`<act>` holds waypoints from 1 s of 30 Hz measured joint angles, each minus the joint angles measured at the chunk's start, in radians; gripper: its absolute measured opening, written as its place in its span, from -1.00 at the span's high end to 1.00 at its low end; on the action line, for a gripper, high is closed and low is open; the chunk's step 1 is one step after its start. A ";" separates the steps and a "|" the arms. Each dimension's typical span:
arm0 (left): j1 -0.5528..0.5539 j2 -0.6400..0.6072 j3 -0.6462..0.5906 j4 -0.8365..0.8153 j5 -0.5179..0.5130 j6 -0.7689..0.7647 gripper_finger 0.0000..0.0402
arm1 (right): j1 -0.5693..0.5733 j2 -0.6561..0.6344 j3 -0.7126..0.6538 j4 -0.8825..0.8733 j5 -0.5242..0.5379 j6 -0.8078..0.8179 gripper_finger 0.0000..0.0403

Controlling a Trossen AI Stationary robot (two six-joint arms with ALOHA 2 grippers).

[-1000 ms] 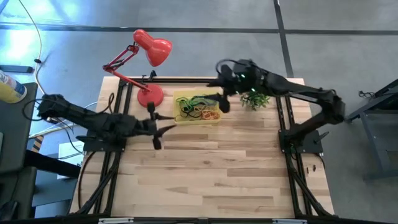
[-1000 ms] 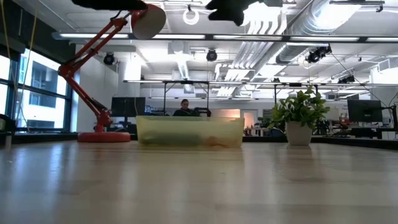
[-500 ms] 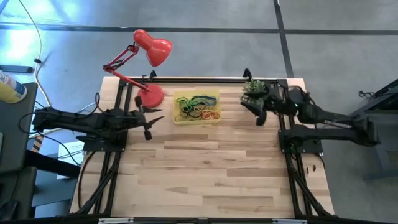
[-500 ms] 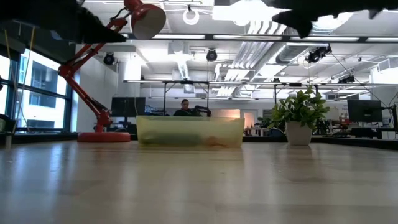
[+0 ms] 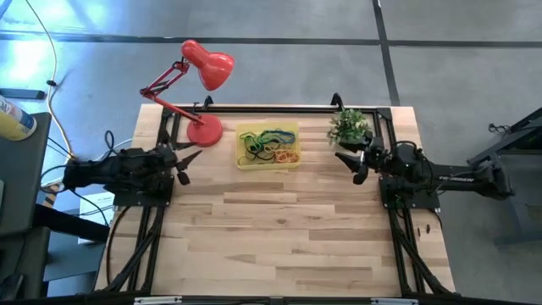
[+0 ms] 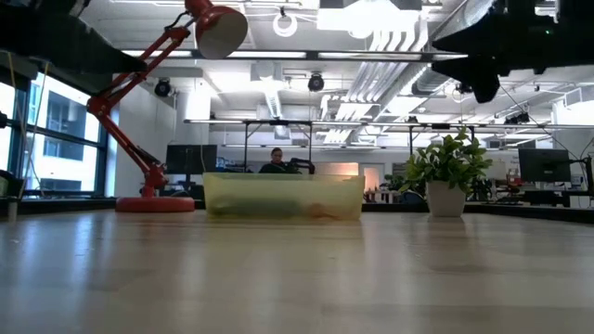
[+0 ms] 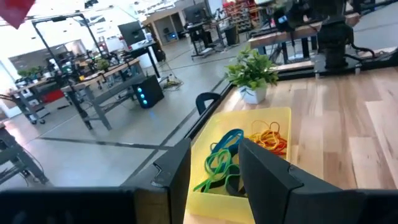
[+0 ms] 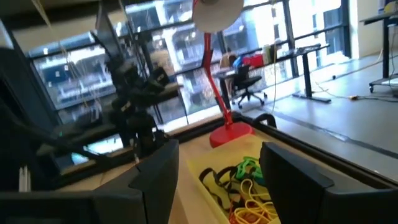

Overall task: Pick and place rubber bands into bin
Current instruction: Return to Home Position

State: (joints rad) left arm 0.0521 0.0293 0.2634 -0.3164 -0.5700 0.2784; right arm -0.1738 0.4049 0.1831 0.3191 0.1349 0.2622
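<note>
The bin (image 5: 241, 132) is a shallow translucent yellow tray at the table's far middle, resting flat on the wood; in the low view the bin (image 6: 283, 196) stands between lamp and plant. Rubber bands (image 5: 269, 148) lie piled inside it: black, green, blue, orange and yellow. My left gripper (image 5: 182, 161) is open, raised by the table's left edge, pointing at the bin. My right gripper (image 5: 351, 161) is open by the right edge, facing the bin. Both wrist views look past open fingers at the rubber bands (image 7: 227, 158) (image 8: 245, 171).
A red desk lamp (image 5: 206, 72) stands with its base (image 5: 204, 131) just left of the bin. A small potted plant (image 5: 349, 125) sits right of it, close to my right gripper. Bare wood fills the table's near half. A person (image 6: 275, 162) sits far behind.
Both arms have drawn back from the bin. My right gripper went from above the bin toward the table's right edge, past the plant, and down. My left gripper pulled toward the table's left edge. The bin and the bands stayed put.
</note>
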 joint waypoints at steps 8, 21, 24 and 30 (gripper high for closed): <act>0.000 -0.024 0.016 -0.096 -0.048 -0.035 0.38 | 0.024 -0.182 -0.112 0.028 0.007 0.035 -0.06; 0.000 -0.023 0.017 -0.144 -0.076 -0.093 0.38 | 0.240 -0.321 -0.173 -0.063 0.263 0.026 -0.07; 0.000 -0.023 0.016 -0.189 -0.043 -0.111 0.38 | 0.273 -0.344 -0.173 -0.126 0.301 0.032 -0.07; 0.000 -0.022 -0.106 -0.061 -0.068 -0.167 0.38 | 0.331 -0.354 -0.173 -0.185 0.354 0.091 -0.08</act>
State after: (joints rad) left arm 0.0521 0.0071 0.1576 -0.3775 -0.6376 0.1116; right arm 0.1568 0.0510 0.0097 0.1342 0.4887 0.3528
